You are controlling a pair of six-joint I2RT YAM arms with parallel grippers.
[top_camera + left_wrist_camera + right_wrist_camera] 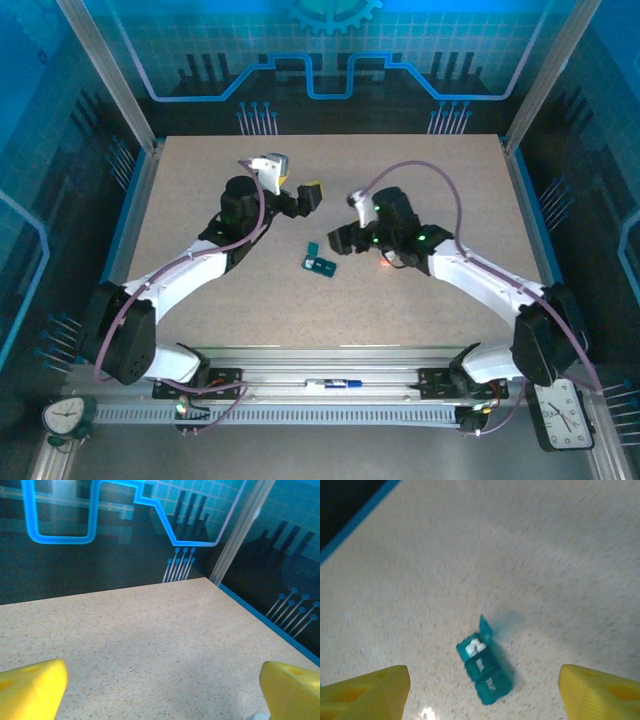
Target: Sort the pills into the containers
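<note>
On speckled tabletop [420, 190], teal pill box [320, 262]

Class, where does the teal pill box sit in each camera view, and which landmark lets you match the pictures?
Top external: the pill box lies near the centre of the tabletop.
Left wrist: this camera faces bare tabletop and the far corner post.
Right wrist: the pill box sits low centre, end lid open, white pills inside.
Shared landmark: the speckled tabletop.
</note>
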